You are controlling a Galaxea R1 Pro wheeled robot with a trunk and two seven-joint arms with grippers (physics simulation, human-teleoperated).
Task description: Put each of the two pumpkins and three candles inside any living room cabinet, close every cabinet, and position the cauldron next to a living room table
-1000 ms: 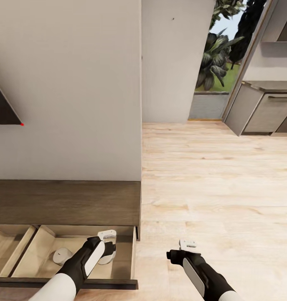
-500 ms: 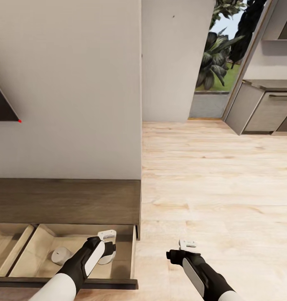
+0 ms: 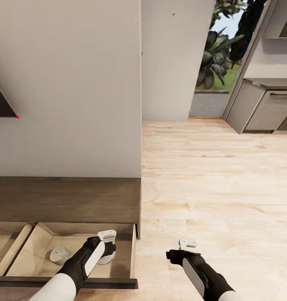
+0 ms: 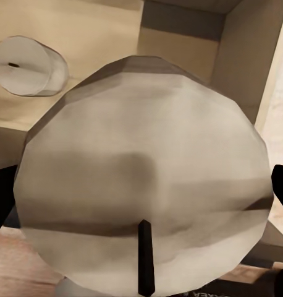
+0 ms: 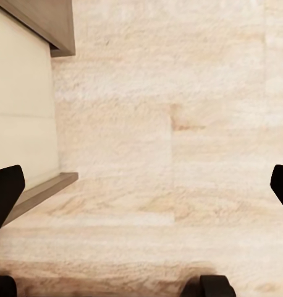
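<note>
The long dark-brown cabinet (image 3: 68,200) runs along the wall at the lower left, and its right drawer (image 3: 130,259) stands open with a beige inside. One pale candle (image 3: 59,254) lies in that drawer, and it shows again (image 4: 27,65) in the left wrist view. My left gripper (image 3: 105,251) hangs over the drawer, shut on a second candle (image 4: 144,173) whose flat top and dark wick face the wrist camera. My right gripper (image 3: 187,246) is open over the wood floor to the right of the drawer, with nothing between its fingers (image 5: 5,192). The pumpkins and cauldron are out of view.
A second open drawer (image 3: 5,246) lies to the left. A white wall corner (image 3: 141,104) rises behind the cabinet's right end. Light wood floor (image 3: 218,188) stretches right toward grey kitchen units (image 3: 264,110) and a glass door with plants (image 3: 216,58). A dark screen corner (image 3: 0,106) hangs at left.
The whole picture has shifted slightly upward, so the camera has moved. Both arms, the held candle and the drawer's candle keep their places.
</note>
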